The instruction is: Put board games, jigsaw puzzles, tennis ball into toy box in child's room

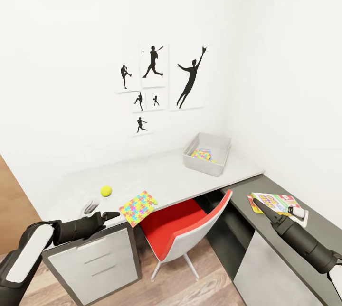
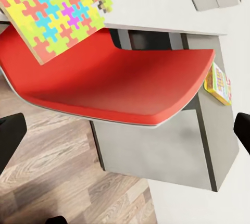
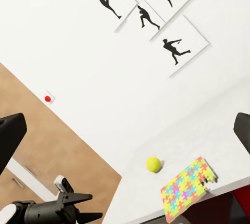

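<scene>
Since the left gripper (image 1: 113,214), jaws spread and empty, hovers just left of the jigsaw puzzle (image 1: 138,207) overhanging the table (image 1: 166,173) edge, that arm is nearer; the sheet's long axis runs toward the toy box (image 1: 207,153). Beyond the red chair (image 1: 183,232), the right gripper (image 1: 255,204), also spread, is held high above the SKIP-BO board game (image 1: 274,202).

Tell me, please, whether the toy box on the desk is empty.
Not empty. In the head view, one jigsaw puzzle already lies flat on the floor of the toy box; something blue and white also shows behind it.

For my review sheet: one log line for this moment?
toy box: one puzzle inside | jigsaw puzzle: overhangs table edge | tennis ball: on table | left gripper: empty
</scene>
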Robot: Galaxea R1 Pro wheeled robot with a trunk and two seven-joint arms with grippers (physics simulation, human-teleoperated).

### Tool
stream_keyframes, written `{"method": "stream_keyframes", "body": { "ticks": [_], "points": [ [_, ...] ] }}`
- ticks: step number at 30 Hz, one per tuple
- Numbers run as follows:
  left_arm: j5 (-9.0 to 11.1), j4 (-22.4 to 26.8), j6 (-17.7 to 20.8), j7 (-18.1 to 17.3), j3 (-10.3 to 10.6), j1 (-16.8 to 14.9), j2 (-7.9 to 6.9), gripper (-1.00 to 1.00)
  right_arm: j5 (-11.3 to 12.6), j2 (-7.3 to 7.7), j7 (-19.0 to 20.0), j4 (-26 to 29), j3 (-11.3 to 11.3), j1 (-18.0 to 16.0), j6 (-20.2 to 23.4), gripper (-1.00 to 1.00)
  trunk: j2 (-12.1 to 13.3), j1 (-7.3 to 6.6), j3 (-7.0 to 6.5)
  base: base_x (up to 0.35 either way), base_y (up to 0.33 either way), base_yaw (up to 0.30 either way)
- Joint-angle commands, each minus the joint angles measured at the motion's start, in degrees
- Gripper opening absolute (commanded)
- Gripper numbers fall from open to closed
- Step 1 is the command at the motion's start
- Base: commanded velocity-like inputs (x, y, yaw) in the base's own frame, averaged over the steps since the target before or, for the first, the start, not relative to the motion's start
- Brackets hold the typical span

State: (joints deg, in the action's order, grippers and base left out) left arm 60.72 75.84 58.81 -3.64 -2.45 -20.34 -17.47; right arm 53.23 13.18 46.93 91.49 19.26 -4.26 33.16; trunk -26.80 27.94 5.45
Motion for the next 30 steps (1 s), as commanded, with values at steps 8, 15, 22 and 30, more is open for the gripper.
{"method": "stream_keyframes", "body": {
  "ticks": [8, 15, 22, 30],
  "points": [
    [-0.2, -0.1, 0.4, -0.4, -0.1, -0.1, 0.15, 1.00, 0.4, 0.01, 0.0, 0.0, 0.0, -0.1, 0.4, 1.00, -3.3, 1.79, 1.56, 0.000, 0.000, 0.000],
    [-0.2, -0.2, 0.5, -0.6, -0.1, -0.1, 0.09, 1.00, 0.3, 0.01, 0.0, 0.0, 0.0, -0.1, 0.4, 1.00, -6.1, 3.33, 2.82, 0.000, 0.000, 0.000],
    [0.5, -0.4, 0.6, -1.0, -0.6, -0.1, -0.15, 1.00, 0.4, 0.01, 0.0, 0.0, 0.0, -0.1, 0.4, 1.00, -9.0, 4.87, 4.08, 0.000, 0.000, 0.000],
    [0.8, -0.8, 0.5, -1.1, -0.9, -0.1, -0.44, 1.00, 0.4, 0.01, 0.1, 0.0, 0.0, -0.1, 0.4, 1.00, -12.2, 6.62, 5.51, 0.000, 0.000, 0.000]
  ]
}}
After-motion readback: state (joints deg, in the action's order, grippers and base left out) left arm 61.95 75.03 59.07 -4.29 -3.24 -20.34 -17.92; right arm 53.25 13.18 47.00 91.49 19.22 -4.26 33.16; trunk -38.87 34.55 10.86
